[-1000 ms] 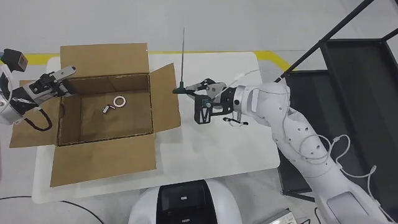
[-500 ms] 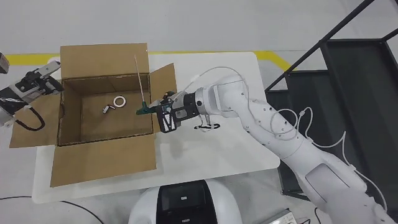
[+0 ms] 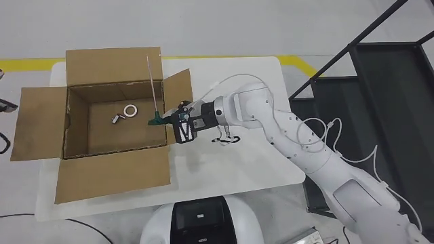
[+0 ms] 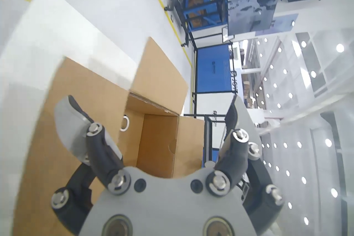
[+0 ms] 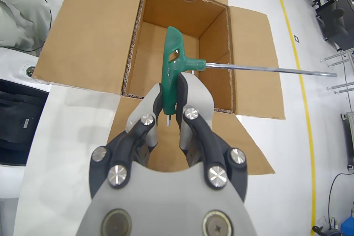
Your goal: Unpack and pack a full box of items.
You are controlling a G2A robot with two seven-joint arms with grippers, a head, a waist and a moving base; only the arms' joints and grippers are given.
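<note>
Top view: the right gripper [image 3: 173, 119] holds a green T-handle hex key [image 3: 156, 116] over the open cardboard box [image 3: 112, 64], its shaft reaching past the far wall. A metal ring [image 3: 131, 110] lies inside.

Left wrist view: the left gripper [image 4: 149, 112] is spread wide and empty beside a flap.

Right wrist view: the jaws clamp only the handle's end (a thin hold). Lowered like this, the shaft would likely catch the rim and twist loose.

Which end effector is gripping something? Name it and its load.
The right end effector, shut on the green-handled T-wrench above the cardboard box. The left end effector is open and empty.
</note>
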